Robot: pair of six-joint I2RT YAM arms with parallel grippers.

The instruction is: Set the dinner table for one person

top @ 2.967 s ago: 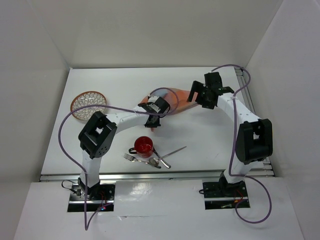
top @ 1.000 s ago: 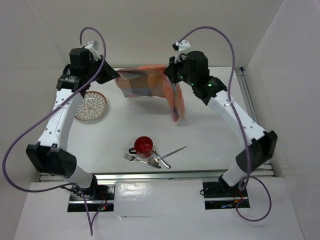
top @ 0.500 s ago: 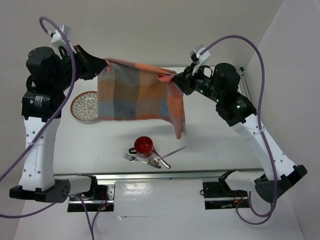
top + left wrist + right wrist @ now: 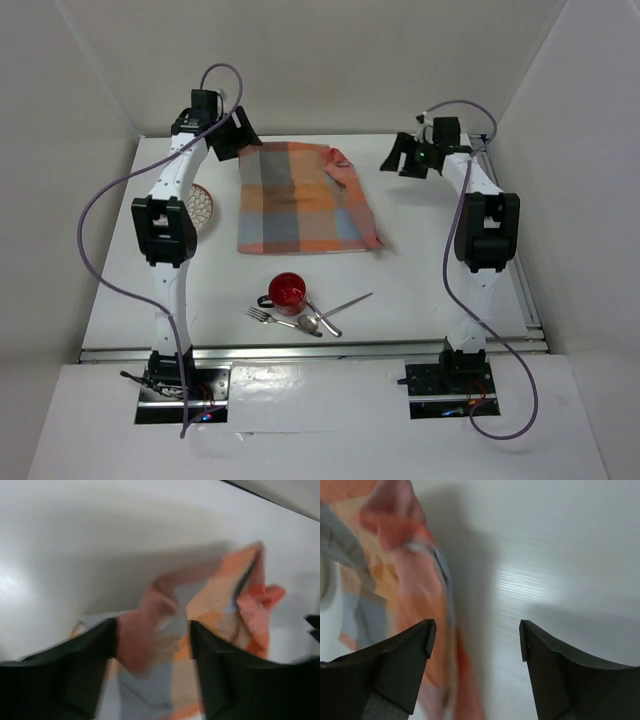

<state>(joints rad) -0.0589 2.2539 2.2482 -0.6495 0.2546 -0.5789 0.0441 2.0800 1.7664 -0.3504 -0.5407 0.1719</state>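
The dinner table (image 4: 425, 270) is a plain white top. An orange-and-blue checked cloth mat (image 4: 300, 205) lies spread flat on its far middle, its far right corner (image 4: 340, 166) bunched up. My left gripper (image 4: 237, 140) hovers at the mat's far left corner, open. In the left wrist view its dark fingers (image 4: 65, 680) stand wide apart with the blurred mat (image 4: 165, 630) below the gap. My right gripper (image 4: 401, 160) is to the right of the mat, open and clear of it. Between its fingertips (image 4: 400, 660) only bare table and the mat's edge (image 4: 420, 580) show.
A patterned plate (image 4: 201, 205) lies left of the mat, partly hidden by the left arm. A red cup (image 4: 287, 290) stands near the front, with a fork (image 4: 268, 318), a spoon (image 4: 312, 322) and a knife (image 4: 346, 303) beside it. Walls close in the table.
Both arms held the mat stretched in the air; now it lies flat on the table. Both grippers have let go, opened, and dropped to the far side.
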